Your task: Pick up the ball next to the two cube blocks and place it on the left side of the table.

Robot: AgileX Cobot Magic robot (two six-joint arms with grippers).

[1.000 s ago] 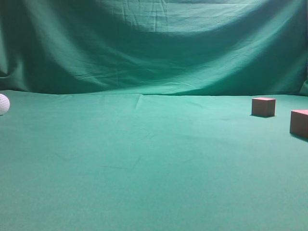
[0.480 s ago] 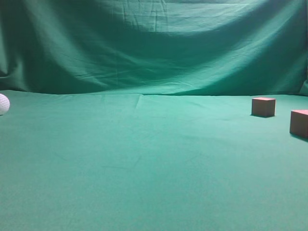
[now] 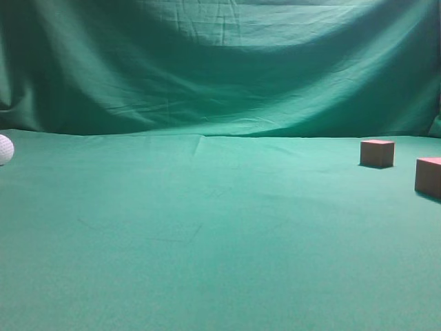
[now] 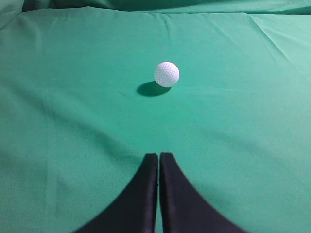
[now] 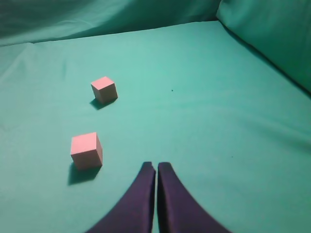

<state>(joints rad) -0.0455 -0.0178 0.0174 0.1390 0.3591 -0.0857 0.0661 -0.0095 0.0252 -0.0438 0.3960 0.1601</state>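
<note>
The white dimpled ball (image 3: 4, 149) lies on the green table (image 3: 207, 227) at the far left edge of the exterior view. In the left wrist view the ball (image 4: 166, 74) lies well ahead of my left gripper (image 4: 159, 156), which is shut and empty. The two reddish-brown cube blocks (image 3: 377, 153) (image 3: 428, 176) stand at the far right. In the right wrist view they (image 5: 104, 89) (image 5: 86, 150) lie to the left of my right gripper (image 5: 156, 165), which is shut and empty. Neither gripper shows in the exterior view.
A draped green backdrop cloth (image 3: 220, 62) hangs behind the table. A raised fold of the cloth (image 5: 272, 34) rises at the upper right of the right wrist view.
</note>
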